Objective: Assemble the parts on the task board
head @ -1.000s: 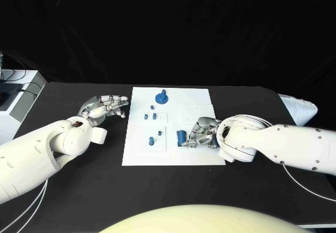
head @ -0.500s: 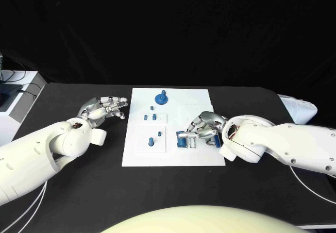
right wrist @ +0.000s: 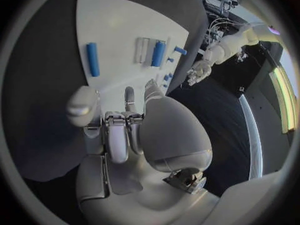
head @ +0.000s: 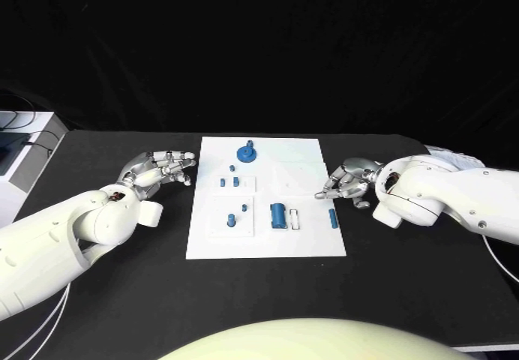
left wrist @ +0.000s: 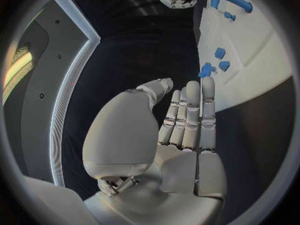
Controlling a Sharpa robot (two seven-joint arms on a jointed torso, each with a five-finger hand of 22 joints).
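- Now I see the task board (head: 267, 240) lying mid-table, with a blue cylinder (head: 278, 215) in its lower middle, a white piece just beside it, and a slim blue pin (head: 332, 218) near its right edge.
- A blue round part (head: 247, 154) stands near the far edge.
- My right hand (head: 348, 181) hovers at the board's right edge, fingers curled, holding nothing.
- My left hand (head: 158, 169) hangs left of the board, fingers apart and empty.

Smooth matt white task board (head: 308, 244) carries plastic-looking blue parts (head: 278, 216) on a matt black desk (head: 130, 300), beside glossy white arm shells (head: 465, 199) and metallic silver hands (head: 348, 180).
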